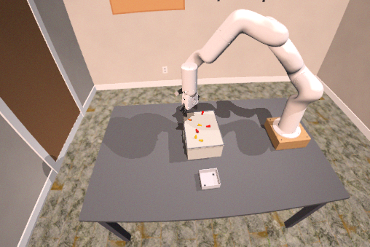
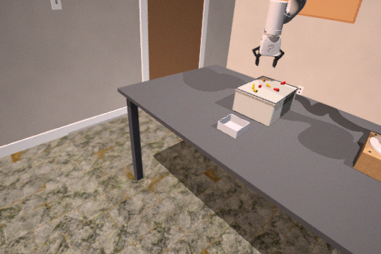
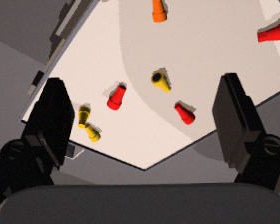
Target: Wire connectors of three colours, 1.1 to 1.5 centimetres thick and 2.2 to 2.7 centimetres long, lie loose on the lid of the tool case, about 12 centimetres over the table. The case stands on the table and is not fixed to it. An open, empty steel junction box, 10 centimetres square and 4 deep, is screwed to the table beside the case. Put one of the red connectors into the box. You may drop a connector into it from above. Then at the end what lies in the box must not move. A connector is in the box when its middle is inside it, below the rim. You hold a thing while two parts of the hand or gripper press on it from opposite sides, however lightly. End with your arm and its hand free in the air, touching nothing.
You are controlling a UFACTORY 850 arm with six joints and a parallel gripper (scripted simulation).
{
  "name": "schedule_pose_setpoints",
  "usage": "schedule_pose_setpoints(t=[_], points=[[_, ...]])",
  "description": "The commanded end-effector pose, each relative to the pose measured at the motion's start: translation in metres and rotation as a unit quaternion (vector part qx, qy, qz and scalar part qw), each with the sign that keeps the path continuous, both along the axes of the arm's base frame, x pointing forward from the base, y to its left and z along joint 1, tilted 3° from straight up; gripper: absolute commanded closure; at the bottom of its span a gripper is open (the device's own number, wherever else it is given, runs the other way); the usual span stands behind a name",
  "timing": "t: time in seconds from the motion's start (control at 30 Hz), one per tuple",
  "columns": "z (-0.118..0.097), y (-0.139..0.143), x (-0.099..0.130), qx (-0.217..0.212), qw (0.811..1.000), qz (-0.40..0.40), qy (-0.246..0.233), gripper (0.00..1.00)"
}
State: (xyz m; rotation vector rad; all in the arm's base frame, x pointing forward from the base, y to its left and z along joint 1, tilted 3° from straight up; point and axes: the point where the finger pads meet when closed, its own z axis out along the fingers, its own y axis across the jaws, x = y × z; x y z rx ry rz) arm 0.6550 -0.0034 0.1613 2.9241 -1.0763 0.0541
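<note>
The beige tool case [image 1: 203, 134] stands mid-table. On its lid lie three red connectors [image 1: 202, 112] [image 1: 208, 126] [image 1: 197, 130], one orange connector [image 1: 189, 119] and some yellow ones [image 1: 199, 124]. My gripper [image 1: 183, 110] hangs open and empty above the case's far left corner, clear of the lid, as the exterior view [image 2: 268, 59] shows. In the wrist view, two red connectors [image 3: 116, 96] [image 3: 184, 112] and a yellow one [image 3: 161, 82] lie below, between my fingers. A third red connector [image 3: 273, 32] is at the right edge. The open junction box [image 1: 210, 178] sits empty in front of the case.
The arm's wooden base block [image 1: 287, 133] stands at the right of the table. The junction box also shows in the exterior view [image 2: 233, 125], just beside the case [image 2: 264, 99]. A wall lies behind the table's far edge.
</note>
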Motion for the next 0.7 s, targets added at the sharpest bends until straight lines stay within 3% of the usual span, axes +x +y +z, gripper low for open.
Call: schedule_pose_setpoints(t=[0.0,0.3,0.67], points=[[-0.008,0.037,0.005,-0.001,1.0,0.027,0.0,0.0],[-0.016,0.066,0.005,-0.002,0.999,0.047,0.0,0.0],[-0.016,0.067,0.005,-0.002,0.999,0.048,0.0,0.0]])
